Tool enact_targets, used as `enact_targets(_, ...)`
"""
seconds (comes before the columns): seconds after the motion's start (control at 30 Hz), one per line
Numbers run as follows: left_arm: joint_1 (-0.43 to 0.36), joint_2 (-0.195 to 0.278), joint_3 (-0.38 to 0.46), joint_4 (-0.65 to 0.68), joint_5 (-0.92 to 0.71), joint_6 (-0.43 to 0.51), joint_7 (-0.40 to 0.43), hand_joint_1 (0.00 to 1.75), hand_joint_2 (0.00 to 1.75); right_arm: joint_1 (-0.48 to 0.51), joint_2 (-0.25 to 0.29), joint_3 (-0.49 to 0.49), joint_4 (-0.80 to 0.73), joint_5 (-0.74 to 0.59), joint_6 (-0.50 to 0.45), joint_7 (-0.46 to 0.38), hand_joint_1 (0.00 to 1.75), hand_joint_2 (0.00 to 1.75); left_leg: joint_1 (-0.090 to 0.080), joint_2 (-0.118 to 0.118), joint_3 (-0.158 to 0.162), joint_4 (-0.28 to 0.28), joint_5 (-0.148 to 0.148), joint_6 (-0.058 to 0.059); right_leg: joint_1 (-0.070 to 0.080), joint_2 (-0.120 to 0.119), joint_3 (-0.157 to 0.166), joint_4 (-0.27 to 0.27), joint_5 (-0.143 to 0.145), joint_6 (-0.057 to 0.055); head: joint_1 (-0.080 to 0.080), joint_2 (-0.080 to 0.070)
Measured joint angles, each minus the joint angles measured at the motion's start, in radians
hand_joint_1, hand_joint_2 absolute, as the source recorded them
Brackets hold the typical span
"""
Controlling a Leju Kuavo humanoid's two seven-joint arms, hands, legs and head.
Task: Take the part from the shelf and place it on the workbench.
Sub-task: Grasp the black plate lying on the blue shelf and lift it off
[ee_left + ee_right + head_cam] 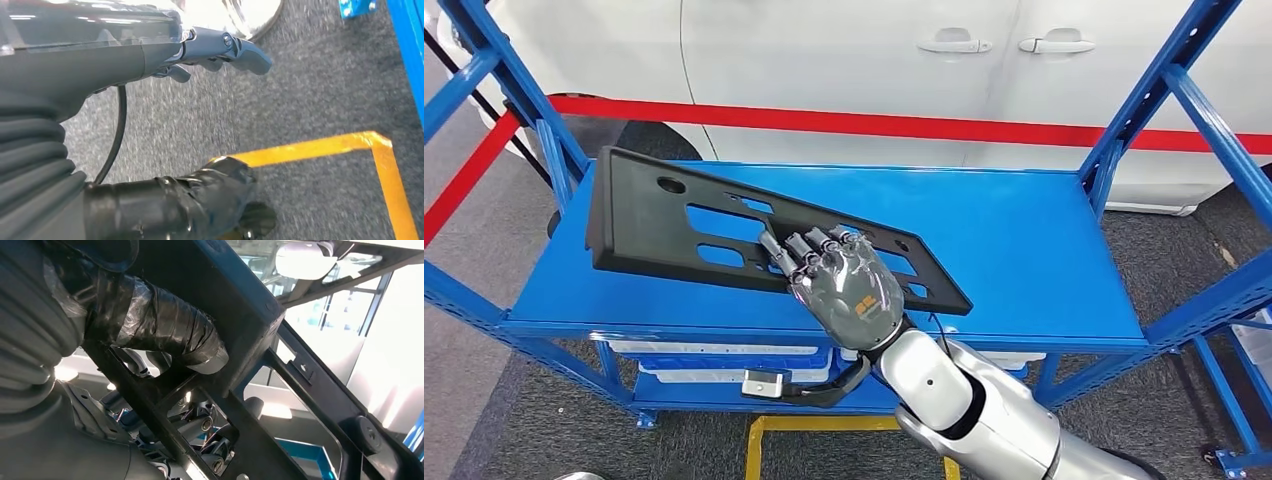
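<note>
A long flat black part (654,215) with several cut-outs lies slanted across the blue shelf (1024,250), its left end near the back left post. My right hand (844,285) grips the part's near edge toward its right end, with the fingers laid over the top. In the right wrist view the taped thumb (165,330) presses against the underside of the part (235,300), and the fingers show through a cut-out. My left hand (150,55) hangs over grey carpet with its fingers apart and holds nothing.
A white car (844,70) and a red barrier tape (874,125) stand behind the shelf. Blue slanted posts (1144,110) frame both ends. Bins (724,360) sit on the lower level. A yellow floor line (320,147) marks the carpet.
</note>
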Motion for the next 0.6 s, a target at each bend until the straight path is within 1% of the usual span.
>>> enact_targets(0.03,-0.002,0.004,0.000,0.000,-0.001,0.003,0.004,0.00,1.75,-0.005,0.006,0.000,0.003,-0.003,0.002,0.003,1.75,1.75,-0.002,0.000,-0.001,0.003,-0.001,-0.004,0.001,0.000,0.027,-0.058,0.020,-0.003,0.000,0.000)
enact_targets(0.07,-0.005,0.008,0.000,0.000,-0.002,0.007,0.007,0.00,1.75,-0.009,0.010,0.000,0.006,-0.006,0.005,0.006,1.75,1.75,-0.003,0.000,-0.003,0.004,-0.002,-0.009,0.003,0.000,0.043,-0.093,0.027,-0.006,0.000,0.000)
enact_targets(0.13,-0.007,0.013,0.000,0.000,-0.002,0.014,0.010,0.00,1.75,-0.014,0.017,0.000,0.011,-0.009,0.011,0.009,1.75,1.75,-0.006,0.000,-0.004,0.003,0.000,-0.020,0.007,0.002,0.045,-0.108,0.027,-0.013,0.000,0.000)
enact_targets(0.17,-0.008,0.014,0.000,0.000,-0.004,0.017,0.012,0.00,1.75,-0.016,0.019,0.000,0.014,-0.011,0.014,0.010,1.75,1.75,-0.004,0.000,-0.006,0.002,-0.001,-0.026,0.006,0.002,0.046,-0.111,0.030,-0.018,0.000,0.000)
enact_targets(0.2,-0.008,0.016,0.000,0.000,-0.006,0.020,0.014,0.00,1.75,-0.019,0.022,0.000,0.017,-0.014,0.015,0.011,1.75,1.75,-0.003,0.001,-0.009,0.008,-0.008,-0.031,0.004,0.001,0.047,-0.114,0.032,-0.025,0.000,0.000)
enact_targets(0.23,-0.009,0.017,0.000,0.000,-0.008,0.022,0.016,0.00,1.75,-0.022,0.025,0.000,0.020,-0.017,0.015,0.011,1.75,1.75,-0.002,0.001,-0.018,0.030,-0.025,-0.036,0.002,0.000,0.047,-0.117,0.035,-0.031,0.000,0.000)
enact_targets(0.27,-0.009,0.019,0.000,0.000,-0.011,0.025,0.018,0.00,1.75,-0.026,0.030,0.000,0.023,-0.020,0.016,0.011,1.75,1.75,-0.001,0.001,-0.036,0.072,-0.051,-0.039,0.000,-0.001,0.048,-0.120,0.037,-0.036,-0.001,0.000)
enact_targets(0.33,-0.009,0.020,0.000,0.000,-0.014,0.027,0.020,0.00,1.75,-0.030,0.036,0.000,0.029,-0.024,0.016,0.011,1.75,1.75,-0.001,0.002,-0.092,0.201,-0.114,-0.045,0.002,-0.002,0.047,-0.120,0.038,-0.041,-0.001,0.000)
enact_targets(0.37,-0.009,0.020,0.000,0.000,-0.014,0.028,0.022,0.00,1.75,-0.030,0.037,0.000,0.033,-0.026,0.016,0.011,1.75,1.75,-0.001,0.002,-0.117,0.255,-0.132,-0.047,0.003,-0.002,0.046,-0.119,0.038,-0.042,-0.001,0.000)
enact_targets(0.4,-0.009,0.020,0.000,0.000,-0.014,0.028,0.024,0.00,1.75,-0.030,0.038,0.000,0.036,-0.028,0.016,0.011,1.75,1.75,-0.001,0.002,-0.127,0.279,-0.131,-0.048,0.004,-0.002,0.046,-0.118,0.038,-0.042,-0.001,0.000)
enact_targets(0.43,-0.008,0.021,0.000,0.000,-0.014,0.028,0.026,0.00,1.75,-0.030,0.039,0.000,0.040,-0.031,0.016,0.011,1.75,1.75,0.000,0.002,-0.117,0.260,-0.111,-0.047,0.004,-0.001,0.046,-0.117,0.038,-0.042,-0.001,0.000)
enact_targets(0.47,-0.009,0.021,0.000,0.000,-0.014,0.029,0.027,0.00,1.75,-0.031,0.039,0.000,0.043,-0.033,0.016,0.011,1.75,1.75,0.000,0.002,-0.090,0.206,-0.077,-0.045,0.004,-0.001,0.046,-0.115,0.037,-0.041,-0.001,0.000)
enact_targets(0.5,-0.009,0.022,0.000,0.000,-0.014,0.029,0.028,0.00,1.75,-0.031,0.040,0.000,0.044,-0.035,0.015,0.011,1.75,1.75,-0.001,0.002,-0.056,0.134,-0.045,-0.042,0.004,0.000,0.046,-0.113,0.037,-0.040,-0.001,0.000)
enact_targets(0.53,-0.010,0.023,0.000,0.000,-0.014,0.030,0.029,0.00,1.75,-0.032,0.042,0.000,0.045,-0.036,0.015,0.011,1.75,1.75,-0.002,0.002,-0.025,0.070,-0.023,-0.038,0.006,0.001,0.044,-0.110,0.037,-0.038,-0.001,0.000)
enact_targets(0.57,-0.011,0.024,0.000,0.000,-0.014,0.031,0.029,0.00,1.75,-0.032,0.043,0.000,0.045,-0.037,0.015,0.011,1.75,1.75,-0.004,0.001,-0.006,0.028,-0.011,-0.034,0.007,0.001,0.041,-0.109,0.037,-0.034,0.000,0.000)
enact_targets(0.6,-0.012,0.024,0.000,0.000,-0.014,0.031,0.029,0.00,1.75,-0.032,0.044,0.000,0.046,-0.038,0.014,0.011,1.75,1.75,-0.006,0.000,0.001,0.009,-0.009,-0.031,0.009,0.001,0.038,-0.108,0.039,-0.030,0.000,0.000)
